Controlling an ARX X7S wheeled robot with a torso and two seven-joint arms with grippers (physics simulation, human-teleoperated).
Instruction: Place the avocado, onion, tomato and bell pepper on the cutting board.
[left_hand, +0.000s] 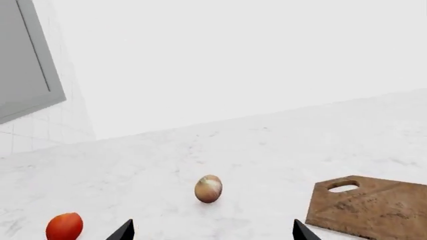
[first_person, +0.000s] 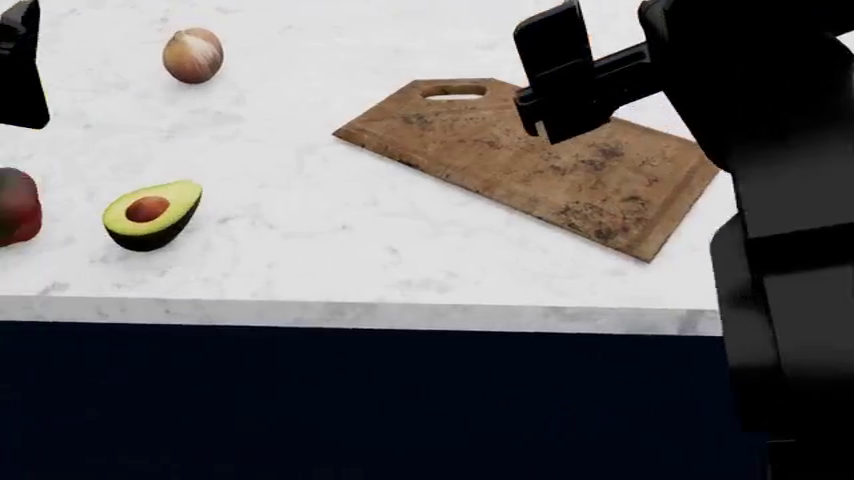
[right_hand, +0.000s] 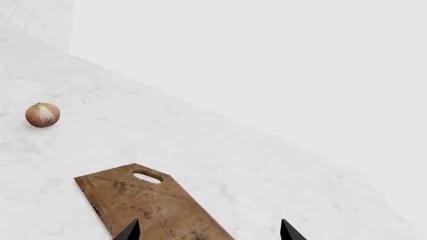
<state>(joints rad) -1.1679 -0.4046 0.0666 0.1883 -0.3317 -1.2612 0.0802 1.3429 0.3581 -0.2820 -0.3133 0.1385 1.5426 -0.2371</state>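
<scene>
While both grippers hang open and empty, the right gripper (right_hand: 208, 231) hovers over the bare cutting board (first_person: 534, 160). Off the left gripper (left_hand: 212, 232), the onion (first_person: 192, 55) sits toward the desk (first_person: 334, 230) far left corner with the tomato (left_hand: 65, 226) nearby, and the avocado (first_person: 151, 213) lies near the front edge.

Five food-related things are counted on the counter (first_person: 400, 240). One board (first_person: 534, 160) is seen. One onion (first_person: 194, 55) is counted, well apart from the board, off its handle end. One halved avocado (first_person: 151, 213) is seen, farther from the board than the onion, toward the counter's near edge. One tomato (left_hand: 65, 226) is counted beyond the onion from the board. One dark red thing (first_person: 16, 205), cut off at the head view's edge, lies just beside the avocado.
</scene>
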